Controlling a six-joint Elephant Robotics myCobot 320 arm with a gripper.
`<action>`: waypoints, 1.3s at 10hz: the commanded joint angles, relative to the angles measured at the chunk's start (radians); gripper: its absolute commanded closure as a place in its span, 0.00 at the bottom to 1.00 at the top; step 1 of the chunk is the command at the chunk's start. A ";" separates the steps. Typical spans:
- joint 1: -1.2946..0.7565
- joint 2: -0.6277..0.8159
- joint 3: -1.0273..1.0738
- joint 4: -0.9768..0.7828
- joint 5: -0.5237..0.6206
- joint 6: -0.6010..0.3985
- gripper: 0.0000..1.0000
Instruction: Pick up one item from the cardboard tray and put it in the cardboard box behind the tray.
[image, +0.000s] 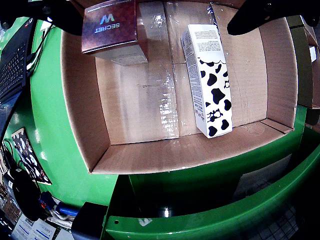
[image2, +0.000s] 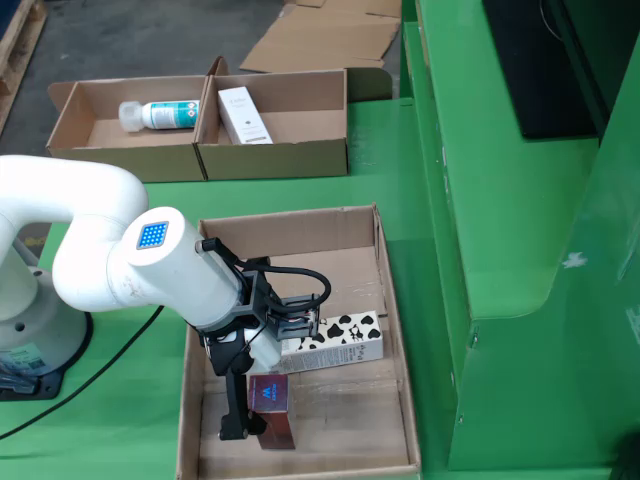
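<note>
The jaws were beside the maroon box (image2: 271, 396) inside the cardboard tray (image2: 393, 330); a straight lift would clear the cow-print carton (image2: 335, 335).

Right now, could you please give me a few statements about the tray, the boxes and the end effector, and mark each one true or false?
1. The cow-patterned carton lies on its side in the cardboard tray. True.
2. The end effector hangs over the far boxes. False: it is down inside the tray, at the dark red box.
3. The dark red box reads SECRET. True.
4. The white bottle and the white carton share one compartment. False: the bottle is in the left far box, the carton in the right one.
5. The tray holds three items. False: only two show.
</note>
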 joint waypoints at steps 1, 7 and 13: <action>0.004 0.021 0.034 0.011 0.006 -0.005 0.20; 0.004 0.021 0.034 0.011 0.006 -0.005 0.80; 0.004 0.021 0.034 0.011 0.006 -0.005 1.00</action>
